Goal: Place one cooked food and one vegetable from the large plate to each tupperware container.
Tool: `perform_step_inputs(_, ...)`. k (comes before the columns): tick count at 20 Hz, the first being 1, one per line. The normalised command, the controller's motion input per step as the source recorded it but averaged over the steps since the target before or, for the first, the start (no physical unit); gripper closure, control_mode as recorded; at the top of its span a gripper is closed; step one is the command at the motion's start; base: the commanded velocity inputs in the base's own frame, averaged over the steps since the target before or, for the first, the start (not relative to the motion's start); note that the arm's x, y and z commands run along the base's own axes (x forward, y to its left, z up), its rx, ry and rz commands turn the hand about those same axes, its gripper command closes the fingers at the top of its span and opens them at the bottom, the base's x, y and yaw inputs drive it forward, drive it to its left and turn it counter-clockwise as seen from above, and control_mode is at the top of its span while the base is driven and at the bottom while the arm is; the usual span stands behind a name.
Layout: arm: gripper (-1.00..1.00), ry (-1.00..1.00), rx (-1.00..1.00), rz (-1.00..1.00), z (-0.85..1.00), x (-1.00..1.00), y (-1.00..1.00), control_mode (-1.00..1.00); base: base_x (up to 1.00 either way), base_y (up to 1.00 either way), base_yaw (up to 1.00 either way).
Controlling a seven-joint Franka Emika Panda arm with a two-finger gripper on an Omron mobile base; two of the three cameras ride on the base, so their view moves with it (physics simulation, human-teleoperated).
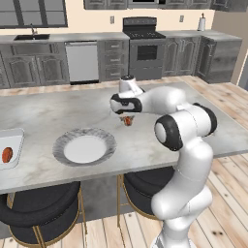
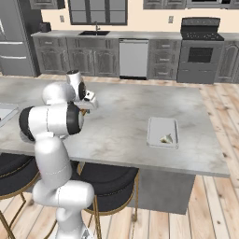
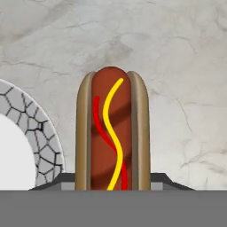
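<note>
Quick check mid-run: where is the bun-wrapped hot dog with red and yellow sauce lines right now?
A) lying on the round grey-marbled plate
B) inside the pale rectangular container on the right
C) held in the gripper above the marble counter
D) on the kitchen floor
C: the hand view shows the bun-wrapped hot dog clamped between the fingertips of the gripper, over bare marble counter, beside the round grey-marbled plate, whose white centre is empty.

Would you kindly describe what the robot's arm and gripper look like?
The white arm is built of smooth, rounded, glossy segments with dark, nearly black bands at the joints. No cables or markings show. The gripper has a white body on a dark wrist and small dark fingertips.
</note>
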Motion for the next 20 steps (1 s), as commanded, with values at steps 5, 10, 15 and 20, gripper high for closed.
perform_step_inputs(5,1.0,0.04,0.03,0.15,0.23,-0.04,-1.0,-1.0,0.0,0.0,0.0)
perform_step_inputs(10,1.0,0.1,0.07,0.11,0.12,-0.08,-1.0,-1.0,0.0,0.0,0.0)
perform_step_inputs(15,1.0,0.14,-0.03,0.0,0.02,-0.16,-1.0,-1.0,0.0,0.0,0.0)
perform_step_inputs(20,1.0,0.02,-0.13,0.0,0.0,-0.37,-1.0,-1.0,0.0,0.0,0.0)
